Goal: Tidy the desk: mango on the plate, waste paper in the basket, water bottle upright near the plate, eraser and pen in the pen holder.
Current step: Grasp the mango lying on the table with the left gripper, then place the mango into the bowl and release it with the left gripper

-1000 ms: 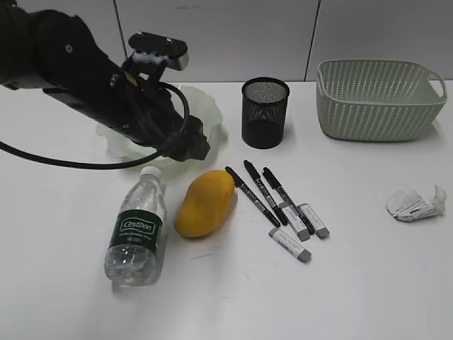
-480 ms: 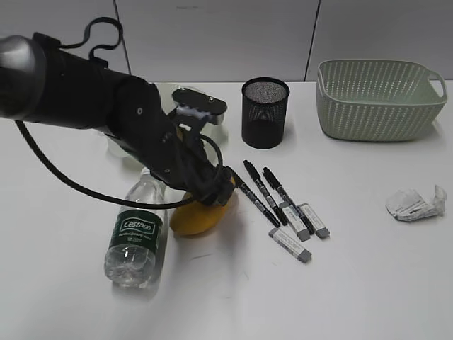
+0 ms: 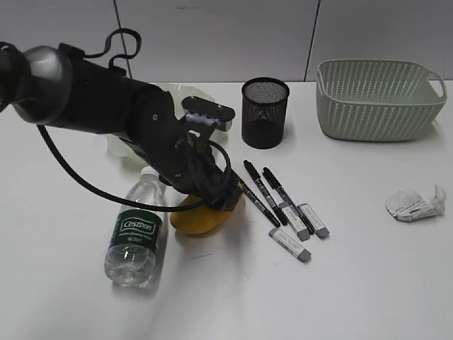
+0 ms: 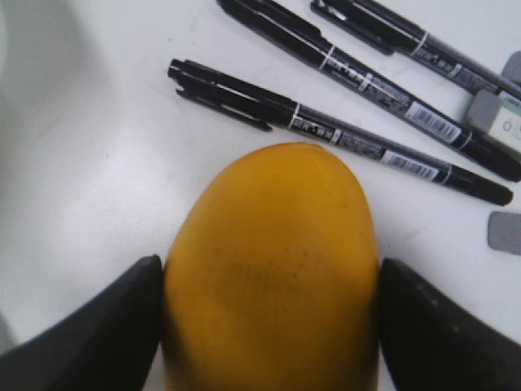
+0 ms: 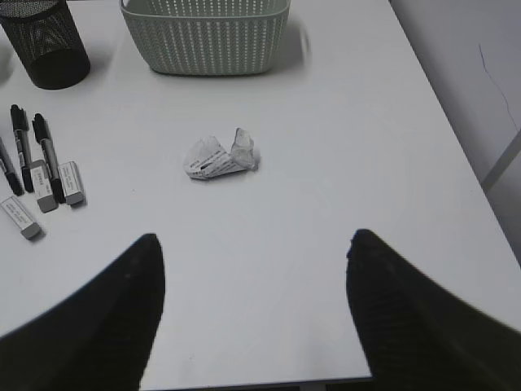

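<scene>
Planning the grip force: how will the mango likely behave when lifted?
The mango looks smooth and rounded between the left gripper's fingers, so it may slip or twist. It fills the wide jaws, probably heavy for them. Lying on its side, it could roll if nudged.

A grey-white wall point(image 3: 233, 35) runs across the 12 o'clock side of the outside view. It is made of flat, smooth panels. A thin dark seam point(image 3: 312, 39) runs down it at about 1 o'clock, and another seam point(image 3: 115, 21) runs down at about 11 o'clock. In the right wrist view, a plain grey floor point(image 5: 464, 73) fills the 2 o'clock corner. A thin dark line point(image 5: 487, 69) lies on it. A pale slanted bar point(image 5: 503, 159) shows at 3 o'clock.
</scene>
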You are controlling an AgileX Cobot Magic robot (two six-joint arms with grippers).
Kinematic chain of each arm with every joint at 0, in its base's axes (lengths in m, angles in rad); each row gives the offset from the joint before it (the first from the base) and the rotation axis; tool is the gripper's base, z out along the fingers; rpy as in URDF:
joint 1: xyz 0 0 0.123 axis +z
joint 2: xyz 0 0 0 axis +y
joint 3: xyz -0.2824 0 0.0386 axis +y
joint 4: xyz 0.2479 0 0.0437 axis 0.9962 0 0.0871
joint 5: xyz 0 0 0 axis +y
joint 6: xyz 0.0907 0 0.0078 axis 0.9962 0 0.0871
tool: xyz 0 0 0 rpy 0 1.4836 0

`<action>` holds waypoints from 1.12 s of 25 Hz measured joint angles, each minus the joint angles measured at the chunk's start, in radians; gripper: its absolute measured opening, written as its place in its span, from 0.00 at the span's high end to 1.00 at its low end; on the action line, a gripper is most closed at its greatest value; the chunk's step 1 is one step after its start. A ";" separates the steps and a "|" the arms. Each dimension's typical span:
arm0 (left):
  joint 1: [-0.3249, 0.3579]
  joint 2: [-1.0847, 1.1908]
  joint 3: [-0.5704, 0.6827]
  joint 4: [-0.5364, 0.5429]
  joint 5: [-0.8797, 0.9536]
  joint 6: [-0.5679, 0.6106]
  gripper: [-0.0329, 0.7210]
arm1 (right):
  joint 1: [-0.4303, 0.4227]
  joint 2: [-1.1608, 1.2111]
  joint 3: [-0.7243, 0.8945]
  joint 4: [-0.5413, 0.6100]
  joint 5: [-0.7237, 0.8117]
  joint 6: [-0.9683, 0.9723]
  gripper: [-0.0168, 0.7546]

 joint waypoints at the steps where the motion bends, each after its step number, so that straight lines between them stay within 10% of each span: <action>1: 0.000 0.000 0.000 0.000 0.001 0.000 0.19 | 0.000 0.000 0.000 0.000 0.000 0.000 0.27; 12: 0.020 -0.200 0.012 0.030 -0.055 0.000 0.19 | 0.000 0.000 0.000 0.000 0.000 0.000 0.26; 22: 0.278 -0.105 -0.017 0.103 -0.433 0.000 0.19 | 0.000 0.000 0.000 0.000 0.000 0.000 0.27; 28: 0.292 0.014 -0.100 0.105 -0.439 0.000 0.17 | 0.000 0.000 0.000 0.000 0.000 0.000 0.27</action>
